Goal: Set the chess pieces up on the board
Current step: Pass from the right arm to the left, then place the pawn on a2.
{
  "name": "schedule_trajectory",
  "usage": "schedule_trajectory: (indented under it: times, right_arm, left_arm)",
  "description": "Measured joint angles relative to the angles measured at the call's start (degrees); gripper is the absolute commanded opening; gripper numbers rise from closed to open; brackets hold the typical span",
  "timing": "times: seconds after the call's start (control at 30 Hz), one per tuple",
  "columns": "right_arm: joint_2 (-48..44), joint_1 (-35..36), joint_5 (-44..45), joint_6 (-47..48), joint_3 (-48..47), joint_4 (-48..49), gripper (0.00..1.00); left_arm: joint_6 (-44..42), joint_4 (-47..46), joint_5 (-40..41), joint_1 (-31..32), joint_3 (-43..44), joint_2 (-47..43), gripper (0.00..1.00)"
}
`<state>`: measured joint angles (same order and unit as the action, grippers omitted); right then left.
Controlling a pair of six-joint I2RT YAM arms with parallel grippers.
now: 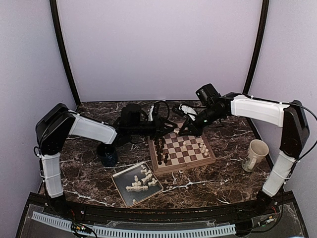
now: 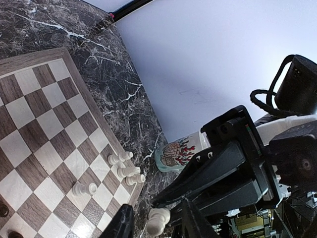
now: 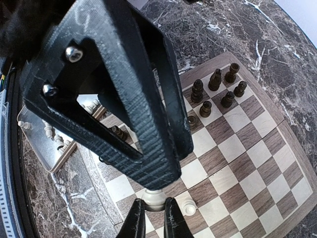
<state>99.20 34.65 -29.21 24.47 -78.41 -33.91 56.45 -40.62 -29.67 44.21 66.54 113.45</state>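
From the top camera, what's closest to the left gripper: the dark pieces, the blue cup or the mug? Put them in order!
1. Dark pieces, on the board's left side, just below the left gripper in the view.
2. Blue cup, off to the left, under the left arm.
3. Mug, far right on the table.

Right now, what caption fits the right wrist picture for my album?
Right hand pinching a cream chess piece at the board edge, dark pieces standing beyond.
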Motion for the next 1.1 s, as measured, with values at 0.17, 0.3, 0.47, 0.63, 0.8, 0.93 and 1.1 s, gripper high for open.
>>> schedule_trajectory:
  times: [0.17,0.3,0.47,0.63,0.8,0.93,1.1]
  right_arm:
    - [-0.5,-0.3,0.0,-0.5,0.0,0.9,0.09]
    - [-0.5,-0.3,0.1,-0.9,0.0,0.9,0.09]
    - [-0.5,-0.4,0.2,-1.0,0.1,0.9,0.23]
    - [-2.0,-1.7,0.7,-1.0,2.3,0.8,0.32]
    - [-7.5,-11.2,-1.3,-0.6,7.8,-0.6,0.35]
    - [-12.3,-23.2,-3.5,-1.8,11.0,0.1,0.36]
    - [-15.9,-28.2,-5.6,-3.7,14.4,2.2,0.37]
  left_arm:
    - [0.9,-0.3,-1.0,0.1,1.2,1.4,0.27]
    - [1.4,-0.9,-1.5,0.3,1.8,2.4,0.17]
    - [1.7,-1.7,-1.7,0.4,2.1,2.6,0.08]
    - [-0.4,-0.3,-2.2,0.6,4.3,3.0,0.07]
    - [-11.1,10.2,-2.0,2.0,11.8,3.1,0.07]
    - [-24.9,23.4,0.3,5.2,22.6,4.4,0.07]
    - [-40.6,37.5,4.3,9.5,33.5,7.7,0.07]
